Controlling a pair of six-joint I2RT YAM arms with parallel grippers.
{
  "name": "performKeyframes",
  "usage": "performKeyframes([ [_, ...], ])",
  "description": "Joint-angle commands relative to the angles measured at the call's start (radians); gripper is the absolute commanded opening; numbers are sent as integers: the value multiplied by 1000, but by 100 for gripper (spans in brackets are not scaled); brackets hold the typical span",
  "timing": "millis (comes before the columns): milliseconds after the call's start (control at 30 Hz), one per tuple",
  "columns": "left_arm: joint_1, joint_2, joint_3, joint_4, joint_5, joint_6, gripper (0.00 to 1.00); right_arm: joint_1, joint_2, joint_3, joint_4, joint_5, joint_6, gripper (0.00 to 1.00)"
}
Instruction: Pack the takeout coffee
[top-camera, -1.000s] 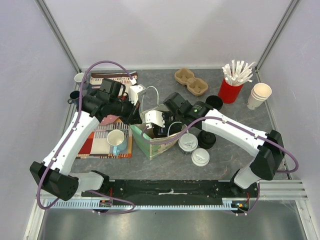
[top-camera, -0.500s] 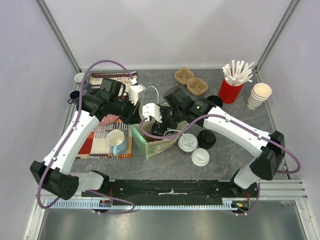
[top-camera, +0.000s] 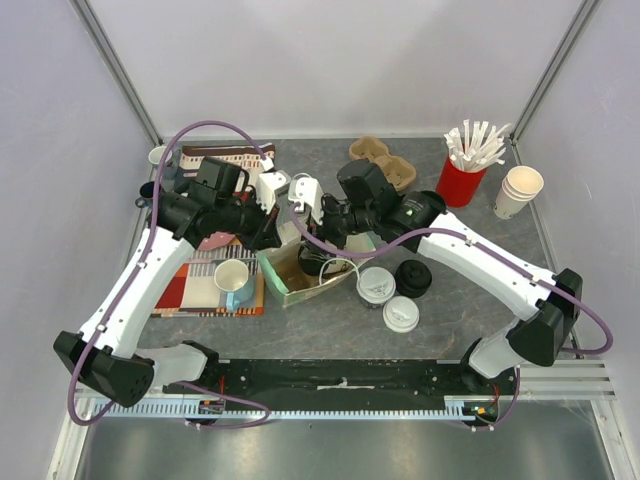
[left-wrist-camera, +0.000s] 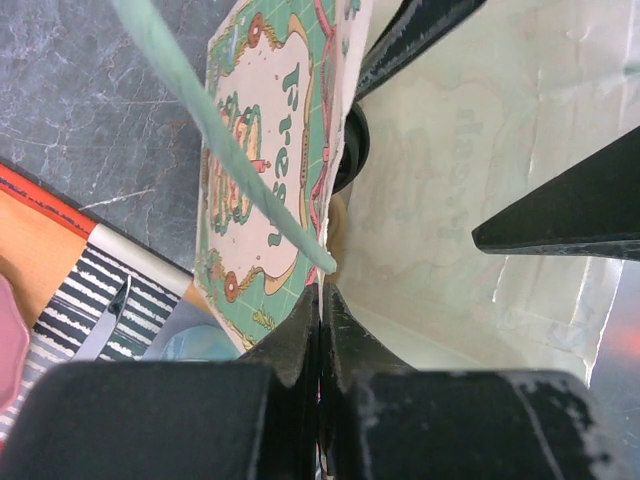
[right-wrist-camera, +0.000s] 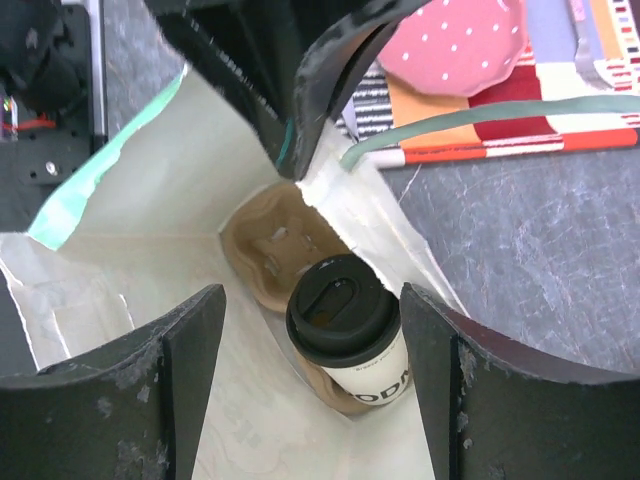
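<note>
Paper bag (left-wrist-camera: 270, 190) pinched in left end effector (left-wrist-camera: 320, 300), right end effector (right-wrist-camera: 310, 295) spread over lidded cup (right-wrist-camera: 345, 325)

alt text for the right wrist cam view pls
Looking down into an open paper bag, where a black-lidded paper cup sits in a brown pulp carrier. The right gripper hangs open on either side of the cup; the left gripper pinches the bag's rim.
</note>
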Motion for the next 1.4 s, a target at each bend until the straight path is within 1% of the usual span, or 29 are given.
performKeyframes([
  [0,-17,-47,18,19,-3,39,2,-12,-43,46,119,-42,107,78],
  [100,-26,-64,7,16,-14,50,2,-21,-60,46,142,-37,145,78],
  [367,-29,-71,-16,17,-18,39,2,-29,-90,54,147,-13,179,78],
  [600,-29,-55,-15,17,-20,29,2,-50,-83,134,147,-1,266,78],
  [767,-29,-53,-10,16,-23,35,2,-65,-94,143,144,57,305,79],
  [833,-29,-53,-9,16,-23,35,2,-68,-96,143,135,79,309,77],
  [933,-27,-50,-9,16,-24,30,2,-68,-82,161,104,30,315,70],
  [967,-29,-50,-10,16,-24,29,2,-67,-74,183,89,-2,317,63],
  [1000,-29,-50,-12,16,-24,27,2,-65,-56,193,76,-51,325,58],
  [1033,-29,-47,-12,17,-24,24,2,-59,-47,206,60,-69,331,54],
  [1067,-29,-44,-12,17,-24,21,2,-53,-36,232,6,-77,317,47],
  [1133,-29,-41,-10,17,-26,12,2,-21,-10,247,-57,-77,279,40],
  [1167,-29,-38,-12,17,-26,9,2,-9,-4,246,-115,-76,223,34],
  [1200,-29,-36,-12,16,-26,9,2,13,4,241,-138,-65,196,30],
  [1233,-29,-38,-12,17,-26,6,2,25,4,233,-158,-59,170,27],
  [1267,-29,-38,-13,17,-24,4,2,42,3,211,-175,-54,132,20],
  [1367,-29,-38,-16,19,-26,1,2,68,1,166,-192,-54,84,11],
])
